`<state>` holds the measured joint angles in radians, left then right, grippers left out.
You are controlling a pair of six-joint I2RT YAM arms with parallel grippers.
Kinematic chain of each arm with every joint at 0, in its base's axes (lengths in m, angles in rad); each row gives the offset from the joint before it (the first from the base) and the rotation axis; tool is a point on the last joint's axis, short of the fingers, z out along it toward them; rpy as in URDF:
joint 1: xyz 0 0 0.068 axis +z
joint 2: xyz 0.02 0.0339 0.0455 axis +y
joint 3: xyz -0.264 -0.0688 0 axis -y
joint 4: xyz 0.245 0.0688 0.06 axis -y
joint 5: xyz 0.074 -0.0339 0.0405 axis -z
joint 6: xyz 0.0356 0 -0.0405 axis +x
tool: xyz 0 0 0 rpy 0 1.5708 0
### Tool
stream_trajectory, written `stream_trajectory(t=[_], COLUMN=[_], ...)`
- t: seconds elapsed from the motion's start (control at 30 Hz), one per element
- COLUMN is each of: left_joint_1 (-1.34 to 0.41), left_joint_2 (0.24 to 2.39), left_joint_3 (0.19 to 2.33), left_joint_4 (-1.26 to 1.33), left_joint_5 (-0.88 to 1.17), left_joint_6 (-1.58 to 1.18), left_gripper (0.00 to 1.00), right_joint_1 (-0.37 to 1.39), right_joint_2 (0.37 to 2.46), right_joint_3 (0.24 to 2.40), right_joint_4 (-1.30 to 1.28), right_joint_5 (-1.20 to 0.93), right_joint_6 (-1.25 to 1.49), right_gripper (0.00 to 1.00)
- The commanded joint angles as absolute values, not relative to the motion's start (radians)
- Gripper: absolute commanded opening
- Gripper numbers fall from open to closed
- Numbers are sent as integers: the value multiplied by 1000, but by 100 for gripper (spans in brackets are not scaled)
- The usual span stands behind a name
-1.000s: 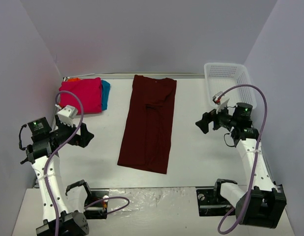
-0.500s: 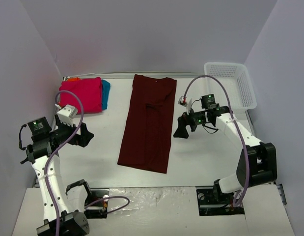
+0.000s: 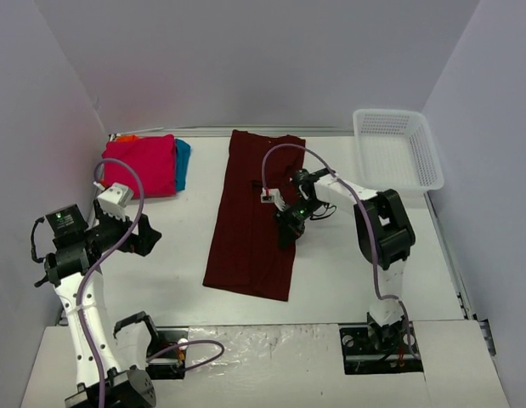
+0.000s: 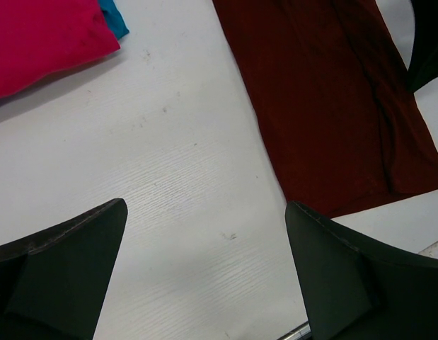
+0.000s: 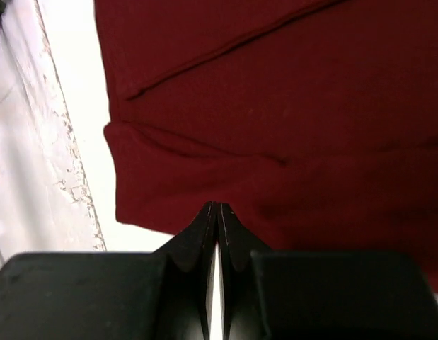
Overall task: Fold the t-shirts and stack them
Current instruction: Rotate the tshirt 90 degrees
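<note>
under the right claw [image 5: 217, 207], fingers pressed together and holding no cloth, lies the right edge of the maroon t-shirt [image 3: 250, 221], a long strip on the tabletop [image 3: 178, 255]. the left claw [image 4: 204, 209] hangs spread alongside. straightening the shirt looks next: stay shut, press on it, then turn it straight.

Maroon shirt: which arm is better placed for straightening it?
Right. Its shut hand is at the maroon shirt's right edge; the left hand hovers open over bare table, apart from it.
</note>
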<state>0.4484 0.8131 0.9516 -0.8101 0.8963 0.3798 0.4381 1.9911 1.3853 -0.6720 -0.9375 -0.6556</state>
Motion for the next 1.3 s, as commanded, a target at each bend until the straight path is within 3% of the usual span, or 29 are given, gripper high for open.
stream_trajectory(t=[0.0,0.43,0.6,1.27], left_joint_1=[460,462,462,462], left_joint_2=[798,801,796,790], left_joint_3=[950,950,948,953], left_joint_4=[-796,-793,-792,-805], left_joint_5=[911,911,907,923], left_joint_6=[374,374,371,396], left_gripper=[94,94,94,94], right_joint_1=[514,561,545,443], right_joint_2=[2062,2155,2178,2120], right_joint_3=[1439,1422,1407,1419], right_joint_4=[-827,-799,-723,-654], right_joint_5=[-904,-769,-597,-477], right_joint_6=[-699,-687,-595,-534], right_gripper=[0,0,0,0])
